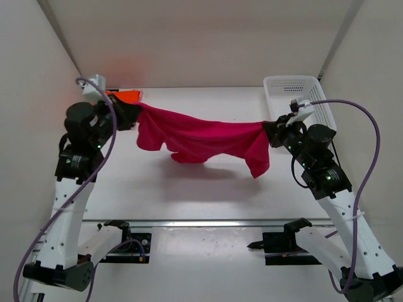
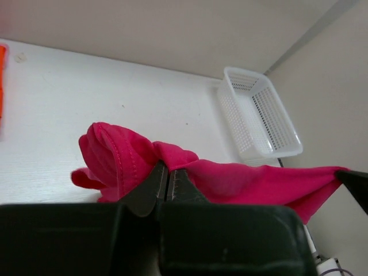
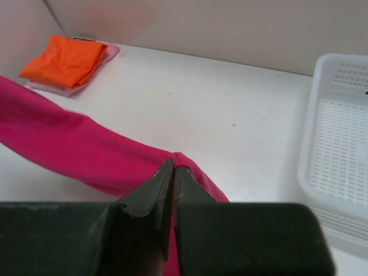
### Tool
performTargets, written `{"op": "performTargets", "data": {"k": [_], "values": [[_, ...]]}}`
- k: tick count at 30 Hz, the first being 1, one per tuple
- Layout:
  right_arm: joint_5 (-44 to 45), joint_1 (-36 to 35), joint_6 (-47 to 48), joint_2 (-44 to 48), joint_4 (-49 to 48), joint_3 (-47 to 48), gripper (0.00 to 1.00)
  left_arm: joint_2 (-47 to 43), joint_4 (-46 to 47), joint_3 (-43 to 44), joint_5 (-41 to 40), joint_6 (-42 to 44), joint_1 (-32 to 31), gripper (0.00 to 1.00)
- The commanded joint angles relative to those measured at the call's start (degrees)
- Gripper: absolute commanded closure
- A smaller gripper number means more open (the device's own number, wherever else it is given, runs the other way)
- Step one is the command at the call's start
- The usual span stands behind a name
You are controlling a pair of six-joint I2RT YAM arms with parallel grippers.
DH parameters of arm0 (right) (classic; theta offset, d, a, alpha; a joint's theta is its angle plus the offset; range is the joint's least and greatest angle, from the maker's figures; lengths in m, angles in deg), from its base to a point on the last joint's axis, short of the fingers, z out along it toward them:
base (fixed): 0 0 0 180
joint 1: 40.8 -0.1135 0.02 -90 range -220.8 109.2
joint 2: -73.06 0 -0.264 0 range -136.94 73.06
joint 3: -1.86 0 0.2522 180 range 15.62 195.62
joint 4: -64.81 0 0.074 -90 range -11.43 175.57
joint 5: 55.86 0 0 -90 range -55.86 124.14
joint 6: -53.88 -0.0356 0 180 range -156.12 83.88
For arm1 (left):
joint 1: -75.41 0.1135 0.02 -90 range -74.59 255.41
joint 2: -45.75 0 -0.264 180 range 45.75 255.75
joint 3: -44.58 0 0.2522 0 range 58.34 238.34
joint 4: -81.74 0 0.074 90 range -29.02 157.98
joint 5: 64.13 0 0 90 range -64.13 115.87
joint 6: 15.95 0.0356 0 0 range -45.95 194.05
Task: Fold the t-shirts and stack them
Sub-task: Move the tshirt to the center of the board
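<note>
Magenta t-shirt outside white mesh basket

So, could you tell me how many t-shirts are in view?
3: the magenta shirt hangs between the left gripper and right gripper; the folded orange shirt lies on the pink shirt, far left.

No legible text, labels or numbers anywhere.

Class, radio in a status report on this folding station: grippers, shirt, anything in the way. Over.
Left gripper, right gripper both shut on magenta t-shirt. It hangs stretched between them. Orange t-shirt folded on pink t-shirt, far left. White basket far right, nothing obstructing.
</note>
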Motion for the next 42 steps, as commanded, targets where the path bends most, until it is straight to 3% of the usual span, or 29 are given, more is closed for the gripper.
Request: {"op": "performTargets", "data": {"k": [1, 6, 11, 16, 21, 26, 28, 30, 32, 34, 36, 38, 40, 41, 42], "values": [[-4.1, 2.0, 0.2, 2.7, 2.8, 2.3, 1.00, -2.9, -7.0, 6.6, 4.6, -0.3, 4.3, 1.00], [-15.2, 9.5, -1.2, 1.3, 7.4, 8.2, 1.00, -2.3, -13.6, 18.6, 9.6, 0.6, 11.0, 1.00], [-16.5, 10.3, -0.6, 2.7, 9.7, 9.8, 1.00, -2.0, -15.9, 24.8, 12.5, 0.7, 11.5, 1.00], [-23.3, 12.8, -1.0, 3.6, 14.0, 11.1, 1.00, -5.5, -17.9, 23.7, 10.9, 1.0, 10.7, 1.00], [-25.3, 13.2, -1.5, 6.9, 16.8, 10.4, 1.00, -9.4, -21.1, 20.0, 4.9, 1.2, 4.0, 1.00], [-28.0, 13.1, -2.6, 4.9, 17.8, 11.3, 1.00, -6.8, -22.1, 23.6, 1.7, 2.1, 2.9, 1.00], [-27.5, 11.5, -3.4, 2.8, 14.9, 10.3, 1.00, -2.7, -20.3, 25.3, 4.2, 2.9, 5.4, 1.00], [-24.6, 8.3, -4.2, -0.4, 11.7, 9.2, 1.00, 3.0, -19.6, 26.4, 11.6, 3.6, 10.2, 1.00], [-17.6, 1.6, -3.6, -6.3, 6.9, 9.0, 1.00, 7.8, -14.2, 20.6, 16.5, 0.1, 15.3, 1.00], [-16.1, -0.2, -2.3, -13.4, 4.1, 10.0, 1.00, 11.8, -8.3, 16.9, 10.1, -0.3, 12.2, 1.00], [-18.7, 2.3, -3.7, -21.2, 0.5, 11.1, 1.00, 17.8, -6.0, 16.2, 1.0, 1.0, 6.3, 1.00], [-17.9, 3.6, -3.8, -31.8, -1.9, 15.5, 1.00, 31.9, -5.5, 21.6, 2.9, 1.6, 6.1, 1.00], [-13.0, 3.8, -3.1, -39.0, -1.3, 20.6, 0.72, 44.5, -10.0, 30.7, 4.0, 3.5, 6.5, 0.74], [-11.2, 4.5, -3.1, -43.1, -0.4, 24.5, 0.59, 51.4, -13.4, 37.6, 3.1, 5.0, 5.5, 0.55], [-9.9, 5.2, -3.5, -46.5, 0.7, 27.4, 0.54, 56.7, -14.6, 43.7, 1.8, 5.9, 5.2, 0.49]]}}
